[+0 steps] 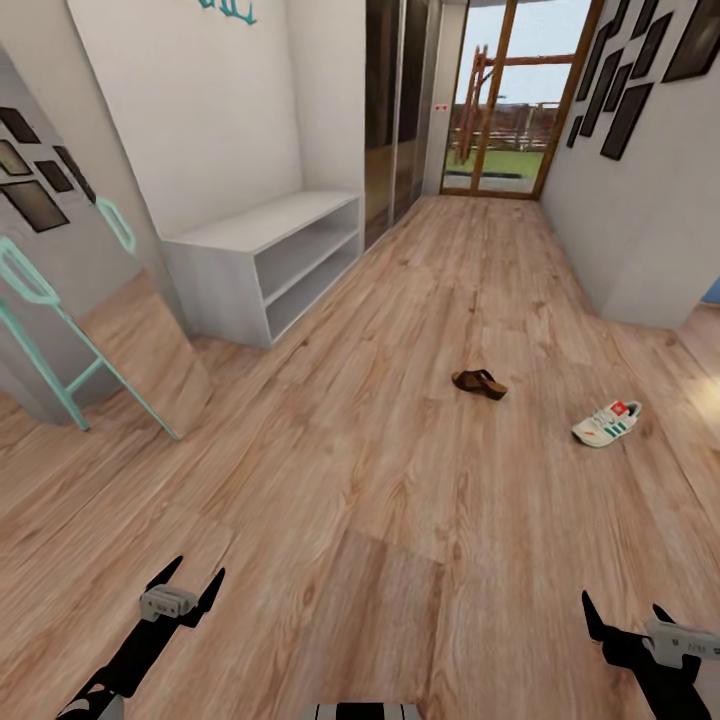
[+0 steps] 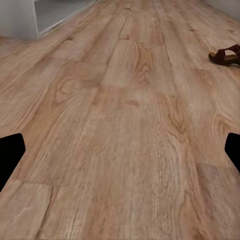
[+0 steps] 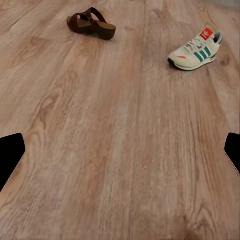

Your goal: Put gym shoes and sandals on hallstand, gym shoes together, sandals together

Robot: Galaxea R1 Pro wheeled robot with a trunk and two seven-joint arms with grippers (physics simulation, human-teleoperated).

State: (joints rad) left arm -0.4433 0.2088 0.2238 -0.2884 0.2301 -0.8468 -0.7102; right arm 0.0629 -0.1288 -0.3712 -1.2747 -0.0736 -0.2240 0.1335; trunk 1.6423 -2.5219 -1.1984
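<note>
With both my left claw (image 1: pixel 183 590) and right claw (image 1: pixel 632 625) released and empty, I should roll closer to the sandal (image 1: pixel 479 383) and gym shoe (image 1: pixel 607 423) lying near each other on the corridor floor (image 1: pixel 400 500), well apart from the hallstand (image 1: pixel 262 262), before reaching down.

We see the hallstand (image 2: pixel 20 17) cut off at the frame's edge, well apart from the sandal (image 2: pixel 227 54), itself cropped.

The floor (image 1: pixel 400 480) is light brown wood-grain planking. On it, beyond the rack (image 1: pixel 262 262), which is pale grey, lies a dark brown sandal (image 1: pixel 479 383) with a tan footbed. Further from the rack sits a white sneaker (image 1: pixel 606 423) with green side stripes and red-orange patches.
</note>
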